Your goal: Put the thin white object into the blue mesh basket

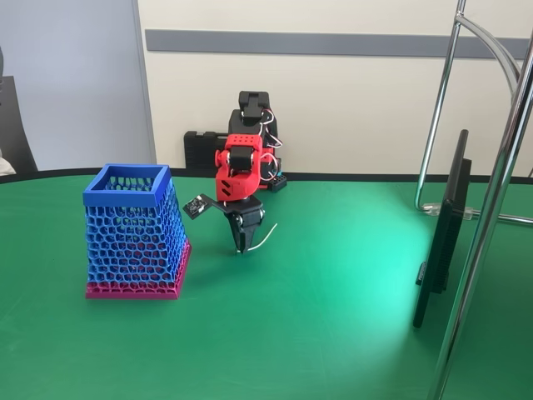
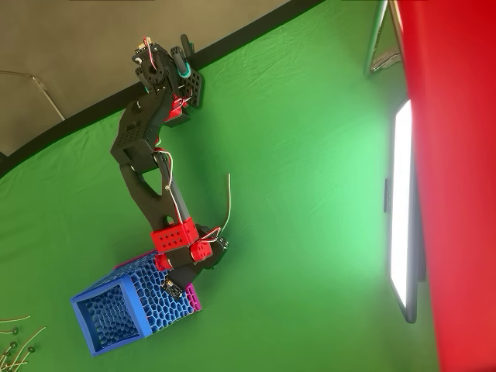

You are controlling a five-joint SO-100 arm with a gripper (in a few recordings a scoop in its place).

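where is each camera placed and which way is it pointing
Fixed view: raised above the table's near edge, facing the back wall; shows the red and black arm front-on, pincer pointing down with the thin white object at its tip, beside the blue mesh basket.
Overhead view: above, looking down on the green table; shows the whole arm from base to pincer.
Shared: arm, basket, white object, dark screen.
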